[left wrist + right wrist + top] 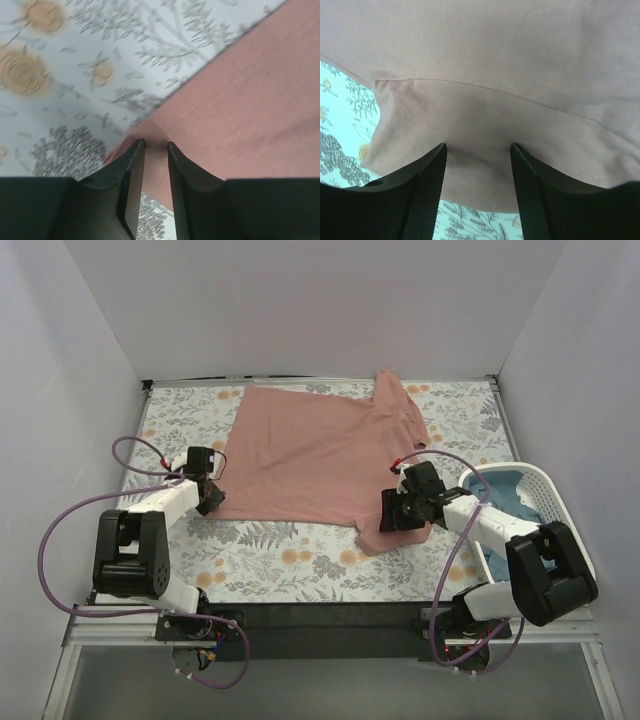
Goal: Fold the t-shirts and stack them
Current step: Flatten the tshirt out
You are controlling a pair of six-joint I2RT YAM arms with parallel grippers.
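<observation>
The dusty-pink t-shirt (310,455) lies spread flat on the floral cloth (280,560), with its collar to the right. My left gripper (210,502) is at the shirt's near-left hem corner. In the left wrist view the jaws (156,145) stand narrowly apart, with the pink corner (240,100) bunched between the tips. My right gripper (388,518) is over the near sleeve. In the right wrist view it (478,145) is open, tips pressed on the pink fabric (480,50), which puckers between them. The teal-blue t-shirt (500,502) lies in the basket.
The white slotted basket (545,485) stands at the right edge of the table, close beside the right arm. White walls enclose the table at the back and on both sides. Purple cables loop from both arms.
</observation>
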